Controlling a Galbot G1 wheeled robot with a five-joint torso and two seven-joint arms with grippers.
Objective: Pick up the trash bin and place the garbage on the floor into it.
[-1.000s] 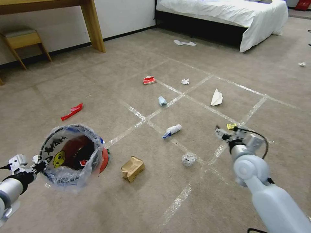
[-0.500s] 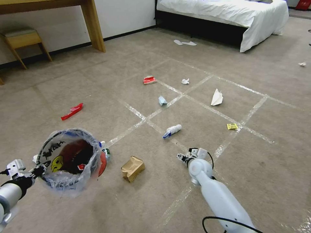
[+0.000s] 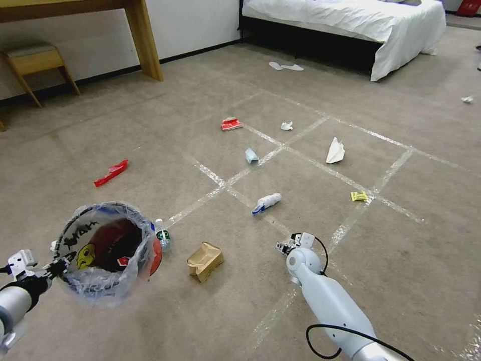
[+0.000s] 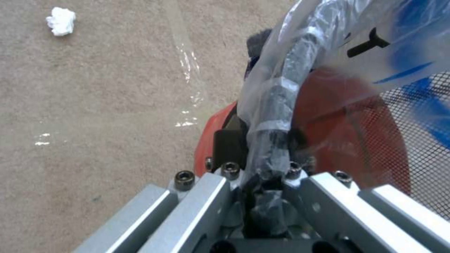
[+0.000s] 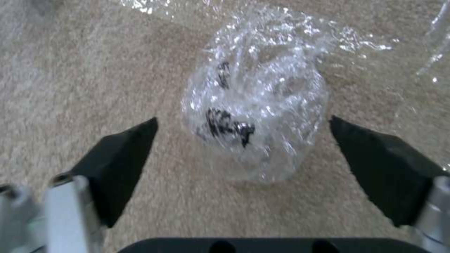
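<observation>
At far left the left tool (image 3: pixel 56 266) is clamped on the rim of the trash bin (image 3: pixel 102 248), holding it above the floor (image 3: pixel 165 311). Just right of the bin lie a plastic bottle (image 3: pixel 162 240) and a crumpled brown paper bag (image 3: pixel 205 260). Farther right, the right tool (image 5: pixel 244 168) hangs low with its fingers spread wide on either side of a clear plastic wad (image 5: pixel 255 105), not touching it. Bare carpet lies around the wad; the bed (image 3: pixel 350 25) stands well behind.
</observation>
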